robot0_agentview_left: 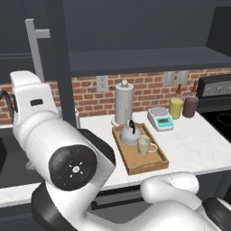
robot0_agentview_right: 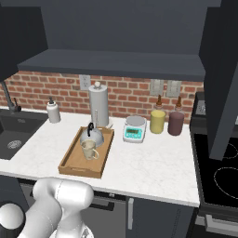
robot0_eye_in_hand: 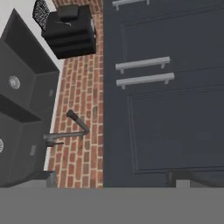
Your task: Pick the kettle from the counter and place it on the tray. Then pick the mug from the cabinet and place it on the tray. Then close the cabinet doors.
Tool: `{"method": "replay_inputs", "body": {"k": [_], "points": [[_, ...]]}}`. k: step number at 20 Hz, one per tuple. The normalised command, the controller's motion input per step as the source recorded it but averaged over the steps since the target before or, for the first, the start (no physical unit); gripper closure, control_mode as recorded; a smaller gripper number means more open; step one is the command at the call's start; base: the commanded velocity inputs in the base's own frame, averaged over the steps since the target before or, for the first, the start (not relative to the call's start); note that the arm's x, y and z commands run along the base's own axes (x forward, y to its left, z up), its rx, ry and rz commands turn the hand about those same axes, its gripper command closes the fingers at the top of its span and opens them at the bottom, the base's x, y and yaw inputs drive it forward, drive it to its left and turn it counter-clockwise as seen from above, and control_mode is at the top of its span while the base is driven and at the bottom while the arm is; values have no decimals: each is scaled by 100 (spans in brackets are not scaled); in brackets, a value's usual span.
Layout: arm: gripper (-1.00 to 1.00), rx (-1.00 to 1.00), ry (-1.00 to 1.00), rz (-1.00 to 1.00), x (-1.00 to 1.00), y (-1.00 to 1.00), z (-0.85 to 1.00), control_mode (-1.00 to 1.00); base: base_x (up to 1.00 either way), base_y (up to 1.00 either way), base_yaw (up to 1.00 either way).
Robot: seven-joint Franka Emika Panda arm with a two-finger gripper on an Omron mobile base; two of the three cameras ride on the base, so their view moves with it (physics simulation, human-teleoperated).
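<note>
The cabinet (robot0_agentview_left: 144,61) stands open above the counter (robot0_agentview_left: 194,144), so what remains, I judge, is the cabinet doors (robot0_agentview_left: 63,67): each wants a flat, steady push on its outer face near the free edge, swung clear of the paper-towel holder (robot0_agentview_left: 124,103). The tray (robot0_agentview_left: 149,168) on the counter already carries the kettle (robot0_agentview_left: 130,135) with the mug (robot0_agentview_left: 144,145) just in front. The gripper (robot0_eye_in_hand: 113,181), jaws spread wide and holding nothing, faces navy door panels with two bar handles (robot0_eye_in_hand: 144,80). No brand or writing is legible; the scale (robot0_agentview_left: 161,119) display is unreadable.
</note>
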Motion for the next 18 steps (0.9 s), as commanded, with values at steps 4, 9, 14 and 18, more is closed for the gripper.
{"method": "replay_inputs", "body": {"k": [4, 9, 14, 18], "points": [[-100, -3, 0, -9, 24, 0, -13, -100, 0, 0, 0], [-100, 0, 0, -7, 21, -1, -4, -100, 0, 0, 0], [-100, 0, 0, -1, 3, -7, -2, -100, 0, 0, 0], [-100, 0, 0, -1, 0, -7, -4, -100, 0, 0, 0]]}}
